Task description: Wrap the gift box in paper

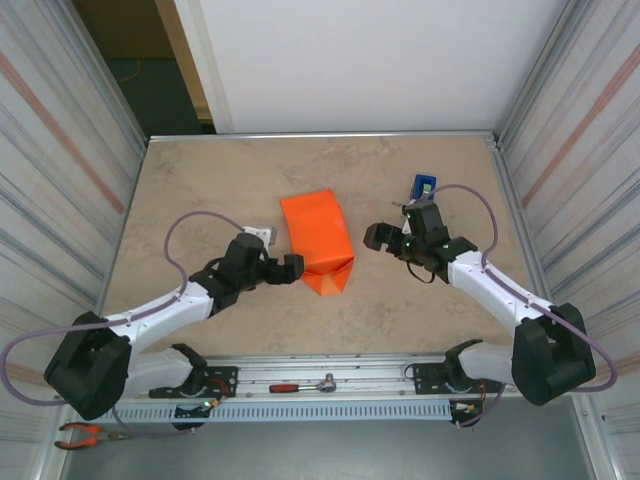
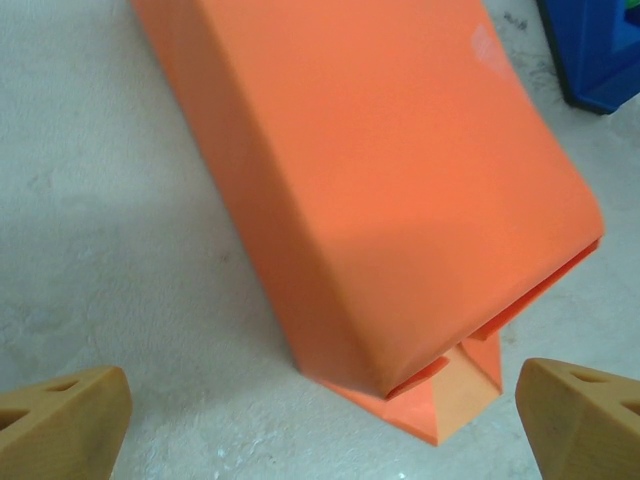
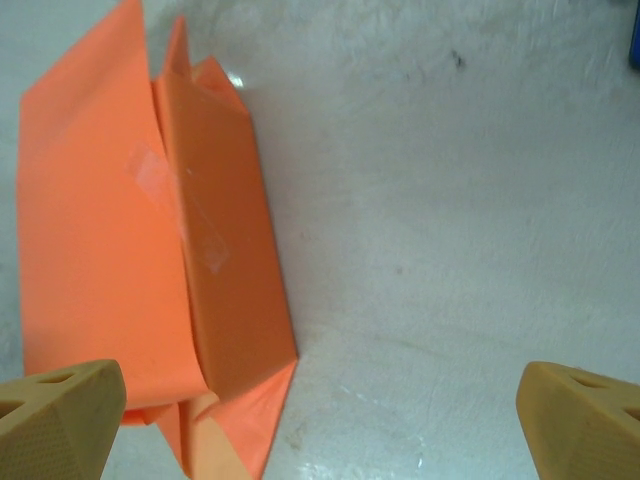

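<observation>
Item: the paper (image 1: 315, 240), orange, lying a little left of centre in the top view, formed into a long sleeve. We judge the gift box to be enclosed within it.

Condition: in the right wrist view the long seam is closed with clear tape, and we count one strip (image 3: 150, 170) on it. The end toward the bottom of the top view is unfinished. In the left wrist view it gapes, with a pointed bottom flap (image 2: 455, 390) lying out on the table (image 1: 200, 180).

End effectors: the left gripper (image 1: 291, 266) sits just lower left of that open end, jaws spread wide and empty. The right gripper (image 1: 375, 238) stands to the right of the sleeve, apart from it, likewise spread and empty.

Step in hand, as we judge it: closing the open end. We recommend that one gripper press the sleeve down so it cannot slide. The other should then crease the side flaps inward against the box face before raising the pointed flap, keeping the thin sheet taut to avoid tearing.

Count:
- paper sleeve, one
- grippers, two
- blue tape dispenser (image 1: 424, 186), one, upper right of the sleeve
- red-handled tool (image 1: 300, 386), one, on the bottom rail
- pliers (image 1: 92, 434), one, bottom left
</observation>
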`<state>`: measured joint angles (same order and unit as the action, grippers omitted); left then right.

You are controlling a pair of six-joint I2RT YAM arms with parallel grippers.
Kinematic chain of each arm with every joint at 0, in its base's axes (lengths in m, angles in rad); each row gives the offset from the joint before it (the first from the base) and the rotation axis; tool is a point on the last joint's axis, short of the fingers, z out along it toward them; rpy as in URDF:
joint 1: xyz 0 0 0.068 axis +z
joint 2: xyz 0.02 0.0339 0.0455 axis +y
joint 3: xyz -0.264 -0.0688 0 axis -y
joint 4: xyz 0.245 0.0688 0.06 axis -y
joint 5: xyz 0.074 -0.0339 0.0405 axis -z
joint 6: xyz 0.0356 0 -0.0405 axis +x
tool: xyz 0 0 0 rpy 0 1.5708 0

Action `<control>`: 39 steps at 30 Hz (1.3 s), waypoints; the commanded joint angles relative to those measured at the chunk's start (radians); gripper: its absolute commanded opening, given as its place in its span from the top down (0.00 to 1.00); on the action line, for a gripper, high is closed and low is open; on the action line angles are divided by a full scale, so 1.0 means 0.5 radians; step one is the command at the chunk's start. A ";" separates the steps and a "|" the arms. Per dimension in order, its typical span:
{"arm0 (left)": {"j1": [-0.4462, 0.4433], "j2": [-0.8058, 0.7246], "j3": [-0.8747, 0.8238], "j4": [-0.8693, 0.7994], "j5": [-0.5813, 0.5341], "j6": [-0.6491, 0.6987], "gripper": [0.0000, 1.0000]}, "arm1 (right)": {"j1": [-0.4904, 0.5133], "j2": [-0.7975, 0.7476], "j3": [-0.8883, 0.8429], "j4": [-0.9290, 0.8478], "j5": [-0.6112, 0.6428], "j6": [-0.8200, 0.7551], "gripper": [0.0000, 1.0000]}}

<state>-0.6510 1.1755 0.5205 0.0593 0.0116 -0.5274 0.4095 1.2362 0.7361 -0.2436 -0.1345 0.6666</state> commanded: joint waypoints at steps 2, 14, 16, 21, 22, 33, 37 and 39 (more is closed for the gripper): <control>-0.090 -0.056 -0.074 0.183 -0.216 -0.032 0.01 | 0.045 0.035 -0.123 0.110 -0.022 0.200 0.02; -0.341 -0.080 -0.251 0.367 -0.653 0.041 0.01 | 0.569 0.255 -0.224 0.330 0.146 0.364 0.13; -0.354 -0.129 -0.272 0.326 -0.696 0.006 0.01 | 0.631 0.293 -0.226 0.374 0.160 0.392 0.18; -0.357 -0.271 -0.418 0.376 -0.779 -0.113 0.01 | 0.726 0.358 -0.227 0.400 0.220 0.456 0.37; -0.357 -0.296 -0.450 0.411 -0.799 -0.128 0.01 | 0.731 0.368 -0.227 0.404 0.221 0.464 0.42; -0.358 -0.289 -0.409 0.380 -0.792 -0.077 0.01 | 0.773 0.491 -0.177 0.450 0.199 0.488 0.58; -0.358 -0.252 -0.395 0.372 -0.766 -0.080 0.01 | 0.791 0.541 -0.143 0.448 0.189 0.486 0.61; -0.358 -0.236 -0.388 0.365 -0.751 -0.089 0.01 | 0.795 0.561 -0.128 0.443 0.186 0.487 0.61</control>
<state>-0.8207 1.0492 0.2955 0.2375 -0.3599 -0.5724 0.7986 1.5002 0.6365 -0.0246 -0.0490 0.8909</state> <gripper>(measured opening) 0.988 0.391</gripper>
